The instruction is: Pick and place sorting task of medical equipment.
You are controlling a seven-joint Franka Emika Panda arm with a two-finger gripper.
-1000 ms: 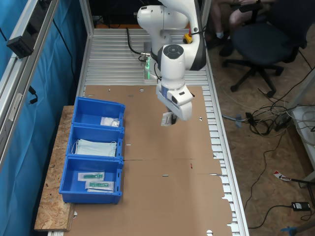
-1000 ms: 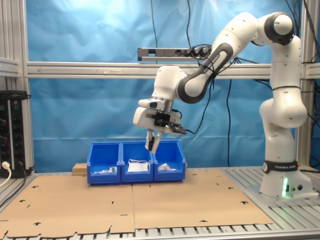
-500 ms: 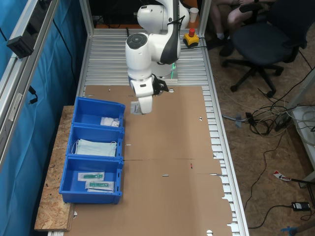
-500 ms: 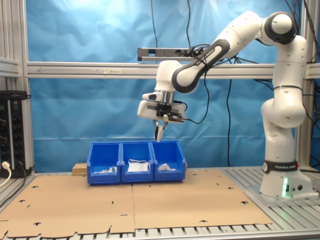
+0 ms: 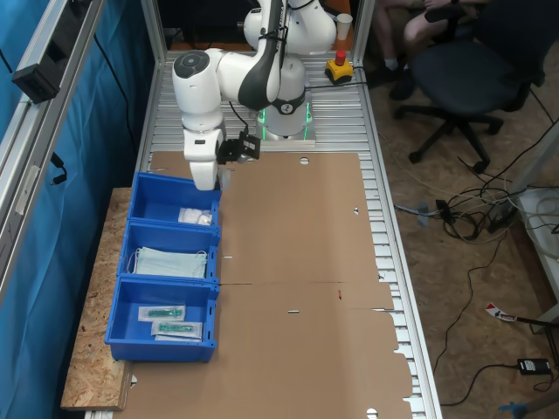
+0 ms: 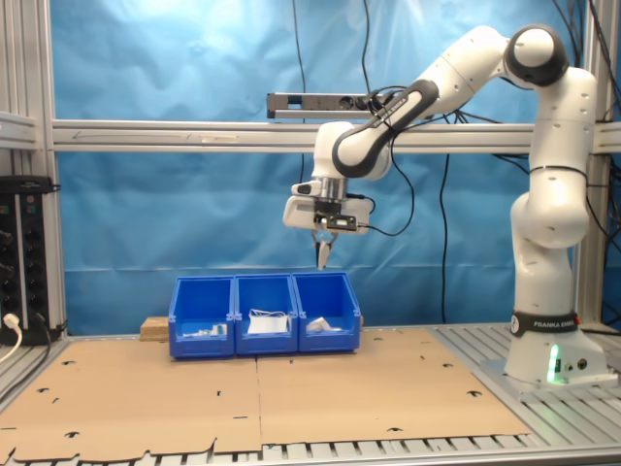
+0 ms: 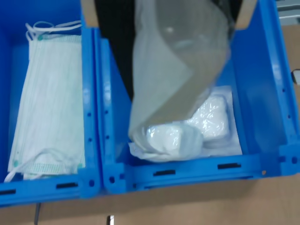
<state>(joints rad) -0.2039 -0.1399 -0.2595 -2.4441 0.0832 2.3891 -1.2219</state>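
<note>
The fingers (image 6: pixel 322 254) pinch a thin white sachet (image 7: pixel 176 70), which hangs high over the end bin (image 5: pixel 153 202) of 3 blue bins. More sachets (image 7: pixel 190 129) lie in that bin. If it drops now, the floppy sachet could drift and land on the brown table (image 5: pixel 297 262). The second exterior view shows how high it hangs. The wrist view shows the bin right below.
</note>
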